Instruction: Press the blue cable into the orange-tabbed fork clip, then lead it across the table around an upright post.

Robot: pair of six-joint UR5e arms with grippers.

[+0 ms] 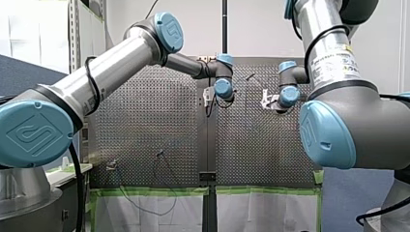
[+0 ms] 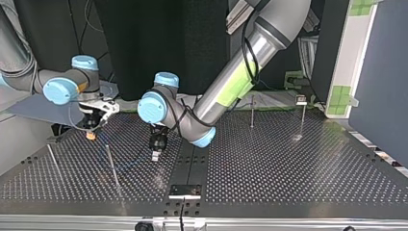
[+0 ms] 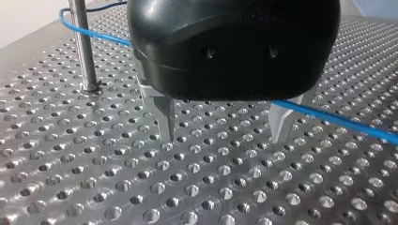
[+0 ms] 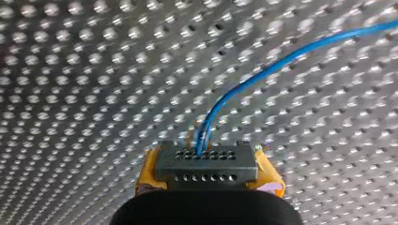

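Note:
In the left wrist view the blue cable [image 3: 338, 119] runs past an upright post [image 3: 84, 47], goes behind the black gripper body and comes out across one metal finger [image 3: 281, 124]. My left gripper [image 3: 225, 136] stands open just above the plate, its fingers not pinching the cable. In the right wrist view my right gripper [image 4: 206, 164], with yellow pads [image 4: 150, 176], is shut on the blue cable [image 4: 244, 82], which curves away over the plate. In the top view my right gripper [image 2: 91, 129] hangs with its padded fingertips showing, with my left gripper [image 2: 156, 155] near the middle.
Thin upright posts stand on the perforated table [image 2: 288, 173]: one [image 2: 113, 168] beside my left gripper, one [image 2: 53, 161] at the top view's left, two more [image 2: 252, 110] [image 2: 303, 115] at its right. A small black plate [image 2: 184, 190] lies at the near edge.

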